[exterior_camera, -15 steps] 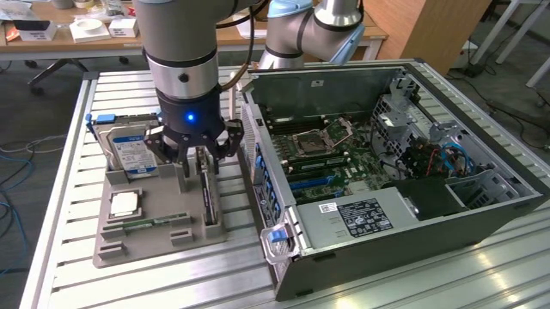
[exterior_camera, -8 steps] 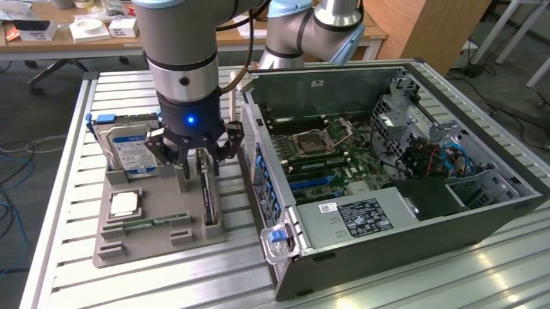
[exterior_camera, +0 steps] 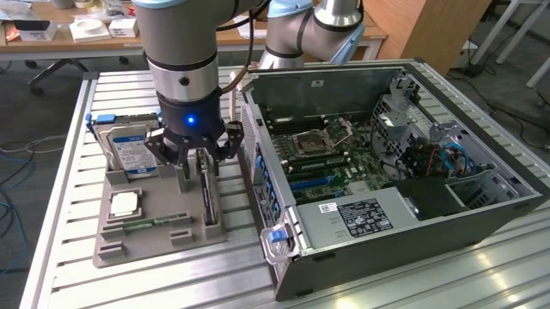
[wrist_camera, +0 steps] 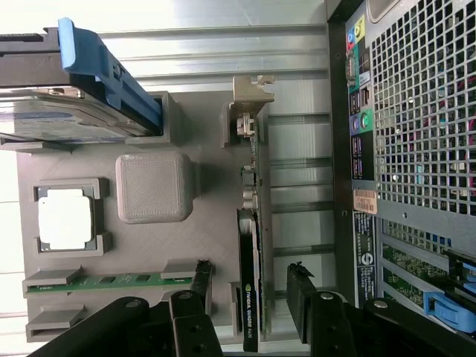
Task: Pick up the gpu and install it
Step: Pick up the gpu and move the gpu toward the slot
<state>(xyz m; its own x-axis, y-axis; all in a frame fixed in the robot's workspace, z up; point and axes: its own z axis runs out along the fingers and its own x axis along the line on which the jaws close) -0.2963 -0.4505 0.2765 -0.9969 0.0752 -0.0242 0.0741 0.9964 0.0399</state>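
Note:
The gpu (exterior_camera: 208, 199) is a thin dark card standing on edge in a slot of the grey holder tray (exterior_camera: 154, 250), right beside the open computer case (exterior_camera: 387, 167). In the wrist view the gpu (wrist_camera: 251, 245) runs lengthwise with its metal end bracket (wrist_camera: 253, 93) at the far end. My gripper (exterior_camera: 205, 168) hangs directly over the card and is open. Its fingers (wrist_camera: 198, 291) stand on either side of the card's near end, with a gap on both sides, so my gripper (wrist_camera: 249, 294) holds nothing.
The tray (wrist_camera: 201, 119) also holds a silver hard drive (exterior_camera: 129, 151) with a blue label, a square processor (exterior_camera: 126, 204) and a green memory stick (exterior_camera: 154, 223). The case's rear panel (wrist_camera: 416, 149) stands close beside the gpu. A slatted metal table (exterior_camera: 77, 283) carries everything.

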